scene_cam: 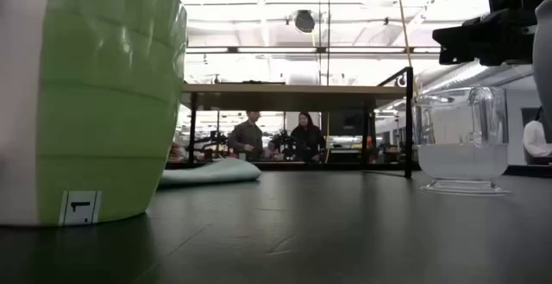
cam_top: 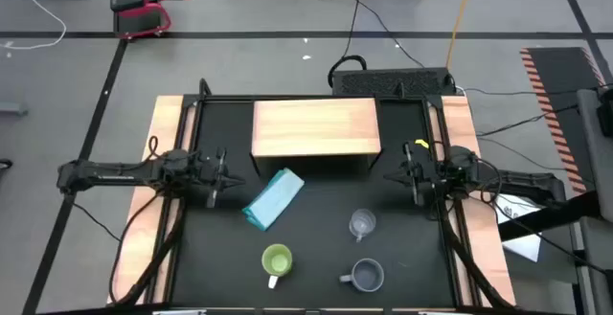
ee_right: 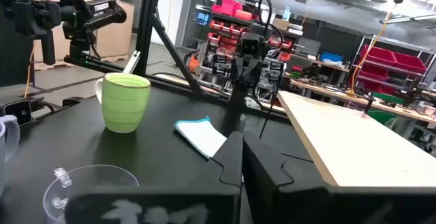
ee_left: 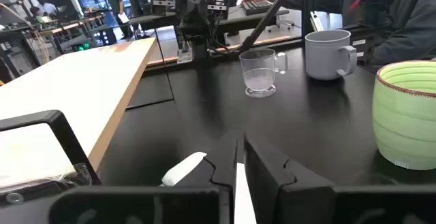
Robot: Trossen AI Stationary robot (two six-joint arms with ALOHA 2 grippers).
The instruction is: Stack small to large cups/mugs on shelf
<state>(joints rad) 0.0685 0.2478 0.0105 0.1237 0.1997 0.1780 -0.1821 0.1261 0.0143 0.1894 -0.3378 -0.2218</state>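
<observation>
The light-wood shelf [cam_top: 316, 128] stands on dark legs at the table's far middle. The clear glass cup [cam_top: 362, 224] stands upright right of centre. The grey-blue mug [cam_top: 366, 276] stands upright near the front edge, and the lime-green mug [cam_top: 277, 260] stands upright to its left. My left gripper [cam_top: 218, 176] hangs at the table's left side, left of the shelf's near corner, shut and empty [ee_left: 240, 163]. My right gripper [cam_top: 410, 176] hangs at the right side, shut and empty [ee_right: 242, 159]. Both point toward the table's middle.
A light blue folded cloth [cam_top: 275, 198] lies on the black tabletop in front of the shelf, between the grippers. Wooden side strips [cam_top: 148, 210] and black frame rails border the table. People stand in the room beyond the table [scene_cam: 276, 135].
</observation>
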